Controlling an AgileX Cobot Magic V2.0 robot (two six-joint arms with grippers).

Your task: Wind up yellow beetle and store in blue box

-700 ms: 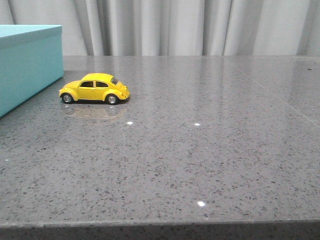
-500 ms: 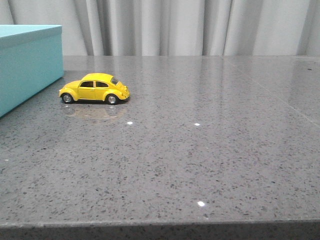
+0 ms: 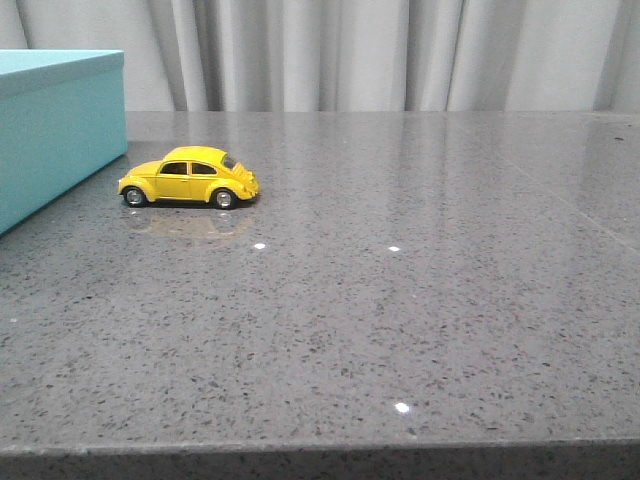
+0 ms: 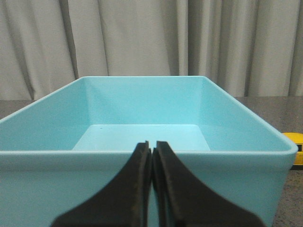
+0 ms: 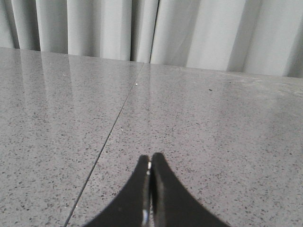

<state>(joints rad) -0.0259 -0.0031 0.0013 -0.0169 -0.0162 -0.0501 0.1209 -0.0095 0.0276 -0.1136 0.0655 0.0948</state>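
The yellow beetle point(image 3: 190, 177) stands on its wheels on the grey table, side-on, just right of the blue box point(image 3: 55, 125) at the far left. In the left wrist view the open-topped blue box point(image 4: 142, 163) fills the picture and looks empty; a sliver of the yellow beetle point(image 4: 293, 149) shows past its corner. My left gripper point(image 4: 152, 144) is shut and empty in front of the box's near wall. My right gripper point(image 5: 150, 158) is shut and empty over bare table. Neither gripper shows in the front view.
The grey speckled table point(image 3: 400, 300) runs to a front edge near the bottom of the front view. A thin seam point(image 5: 109, 137) crosses the slab in the right wrist view. Pale curtains point(image 3: 350, 50) hang behind the table.
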